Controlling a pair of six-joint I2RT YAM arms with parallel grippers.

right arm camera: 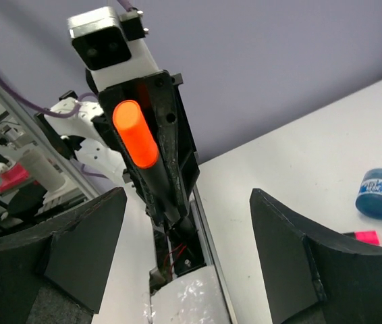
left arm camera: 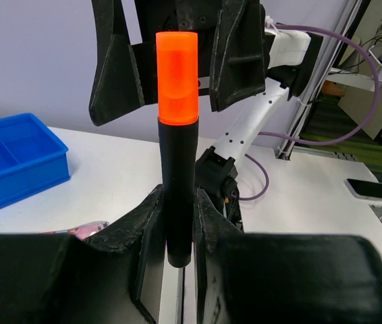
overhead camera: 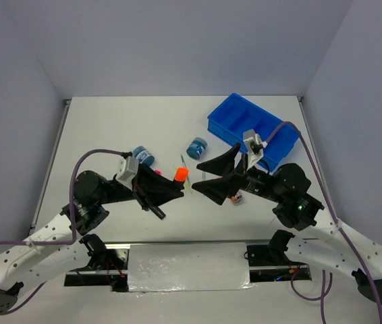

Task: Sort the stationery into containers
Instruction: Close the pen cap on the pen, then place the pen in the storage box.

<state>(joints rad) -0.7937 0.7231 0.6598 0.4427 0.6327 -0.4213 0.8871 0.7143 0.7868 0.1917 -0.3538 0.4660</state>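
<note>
At the centre of the top view, just ahead of the arm bases, the orange-capped highlighter (overhead camera: 180,175) is up off the worktop (overhead camera: 110,128). The left end effector (overhead camera: 171,187) has it clamped by the black barrel, fingers closed down to the barrel's width. Its cap points up; the right end effector (overhead camera: 196,177) is spread wide and has hold of nothing. In the left wrist view the 2 right fingers stand either side of the cap without touching it. I read this as a hand-over lined up but not yet made.

Further out, 1 blue tub (overhead camera: 143,156) sits left of centre with a pink cap (overhead camera: 159,171) just beside it. A second blue tub (overhead camera: 196,148) sits nearer the middle, and a thin pen (overhead camera: 183,162) lies between that tub and the highlighter. Something small lies under the right end effector; I cannot tell what it is.

The blue tray (overhead camera: 219,129) is at the upper right, well apart from the highlighter. I see nothing in the compartments that show, though the right wrist hides part of them.

By my judgement the sorting has barely begun: 0 items are visibly binned and 1 is in the air. Both tubs, the pen and the pink-capped piece lie loose on the worktop, waiting their turn.
</note>
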